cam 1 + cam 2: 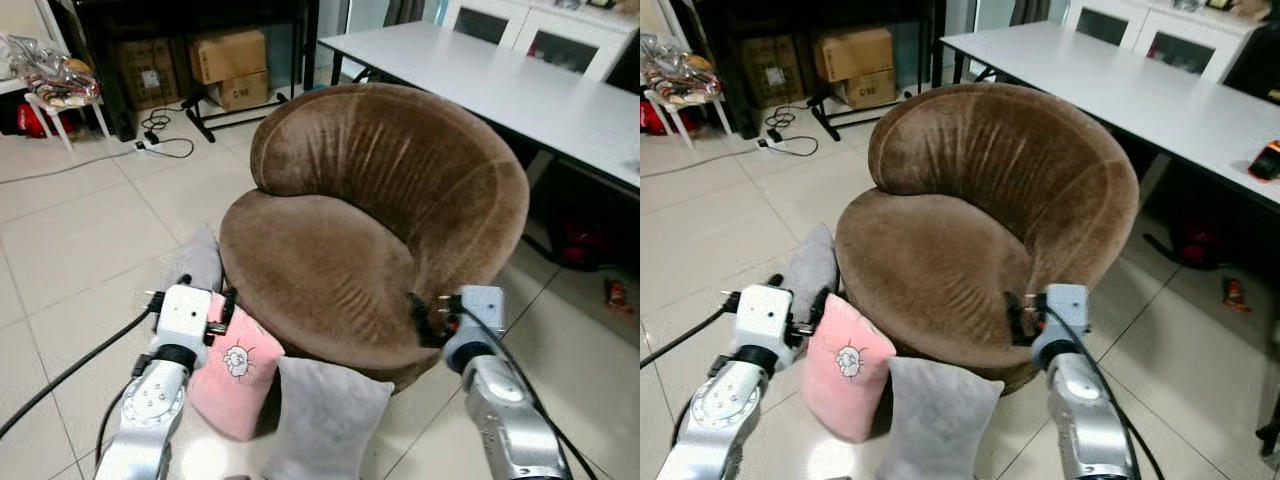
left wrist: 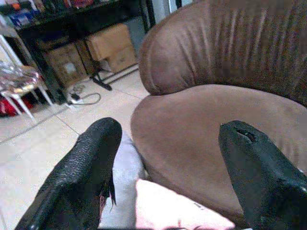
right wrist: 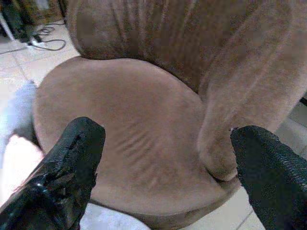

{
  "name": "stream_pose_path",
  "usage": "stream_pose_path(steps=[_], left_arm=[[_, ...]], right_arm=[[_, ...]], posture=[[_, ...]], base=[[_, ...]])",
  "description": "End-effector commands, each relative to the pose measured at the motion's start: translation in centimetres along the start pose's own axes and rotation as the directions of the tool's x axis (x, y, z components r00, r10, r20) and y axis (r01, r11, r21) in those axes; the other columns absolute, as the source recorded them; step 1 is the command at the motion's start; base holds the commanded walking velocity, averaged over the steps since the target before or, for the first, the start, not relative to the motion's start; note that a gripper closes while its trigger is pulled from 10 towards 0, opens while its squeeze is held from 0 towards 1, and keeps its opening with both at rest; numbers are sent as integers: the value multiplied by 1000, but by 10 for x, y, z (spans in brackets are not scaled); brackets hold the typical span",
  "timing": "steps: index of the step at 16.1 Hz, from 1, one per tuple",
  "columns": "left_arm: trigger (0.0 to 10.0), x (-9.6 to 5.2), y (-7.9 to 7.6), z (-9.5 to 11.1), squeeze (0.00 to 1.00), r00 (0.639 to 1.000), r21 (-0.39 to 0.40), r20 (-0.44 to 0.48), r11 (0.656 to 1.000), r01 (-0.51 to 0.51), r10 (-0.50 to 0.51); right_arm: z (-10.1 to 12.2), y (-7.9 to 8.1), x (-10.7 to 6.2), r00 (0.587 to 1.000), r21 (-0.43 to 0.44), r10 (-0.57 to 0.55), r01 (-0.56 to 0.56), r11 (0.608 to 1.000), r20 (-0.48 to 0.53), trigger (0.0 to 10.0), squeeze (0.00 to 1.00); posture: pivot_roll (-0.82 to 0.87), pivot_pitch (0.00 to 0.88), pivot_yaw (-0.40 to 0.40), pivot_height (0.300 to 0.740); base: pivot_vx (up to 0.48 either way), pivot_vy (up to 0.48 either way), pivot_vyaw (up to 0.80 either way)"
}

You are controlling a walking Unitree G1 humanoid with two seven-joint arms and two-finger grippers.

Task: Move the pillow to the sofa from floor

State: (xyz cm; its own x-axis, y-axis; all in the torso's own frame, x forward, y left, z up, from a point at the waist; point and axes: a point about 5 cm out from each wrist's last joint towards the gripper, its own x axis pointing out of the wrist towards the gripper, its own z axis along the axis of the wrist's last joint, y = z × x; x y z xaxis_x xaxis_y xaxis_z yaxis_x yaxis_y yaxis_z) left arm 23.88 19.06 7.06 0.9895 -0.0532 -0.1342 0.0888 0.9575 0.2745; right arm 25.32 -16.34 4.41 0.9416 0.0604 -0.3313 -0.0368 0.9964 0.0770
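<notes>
The room is lit evenly and quite brightly, with a soft sheen on the pale floor tiles (image 1: 70, 240) and on the white worktop (image 1: 520, 80), while the space under the dark desk (image 1: 190, 20) at the back stays in deep shadow. Both eye views are sharp in the middle and the straight lines bend a little near the edges. The wrist views are softer and a bit grainy: the black fingers (image 2: 86, 167) close to the lens look blurred, and the pink pillow (image 2: 177, 211) is washed out almost to white, perhaps by overexposure.
</notes>
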Motion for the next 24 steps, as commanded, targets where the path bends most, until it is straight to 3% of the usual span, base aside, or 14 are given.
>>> stream_pose_path(steps=[1,4,9,12,14,17,20,24], left_arm=[[10000,-2,-1,-6,0,1000,11,-18,1000,1,-1],[10000,-4,-4,-7,0,1000,16,-7,1000,3,-2],[10000,-6,-2,-9,0,1000,17,11,1000,-12,12],[10000,-5,-3,-5,0,999,-2,41,1000,-10,10],[10000,-6,-4,-4,0,999,-17,52,1000,-3,4],[10000,-7,-2,-2,0,998,-20,64,1000,6,-5],[10000,-7,0,-2,0,998,-12,66,1000,0,1],[10000,-9,1,-4,0,998,-9,63,1000,2,-1]], right_arm=[[2,-2,-1,1000,7,-1,1,1000,5,10000,0],[-6,-4,-3,1000,22,1,0,1000,-31,10000,0],[-11,-6,-3,999,-51,-6,4,999,-48,10000,0],[-7,-3,-2,1000,-2,15,-15,1000,-18,10000,0],[-4,-1,-1,1000,-16,16,-16,1000,-5,10000,0],[-6,-1,2,1000,-57,7,-8,998,-12,10000,0],[-6,-1,2,1000,-33,28,-28,999,-9,10000,0],[-5,1,4,1000,-67,12,-11,998,2,10000,0]], posture=[[29,0,-66,680],[34,0,-76,650],[36,0,-79,600],[38,0,-79,570],[41,0,-82,550],[49,0,-86,545],[56,0,-93,545],[61,0,-96,545]], base=[[0,0,0],[0,0,0],[0,0,0],[0,0,0],[0,0,0],[0,0,0],[374,0,0],[411,0,595]])
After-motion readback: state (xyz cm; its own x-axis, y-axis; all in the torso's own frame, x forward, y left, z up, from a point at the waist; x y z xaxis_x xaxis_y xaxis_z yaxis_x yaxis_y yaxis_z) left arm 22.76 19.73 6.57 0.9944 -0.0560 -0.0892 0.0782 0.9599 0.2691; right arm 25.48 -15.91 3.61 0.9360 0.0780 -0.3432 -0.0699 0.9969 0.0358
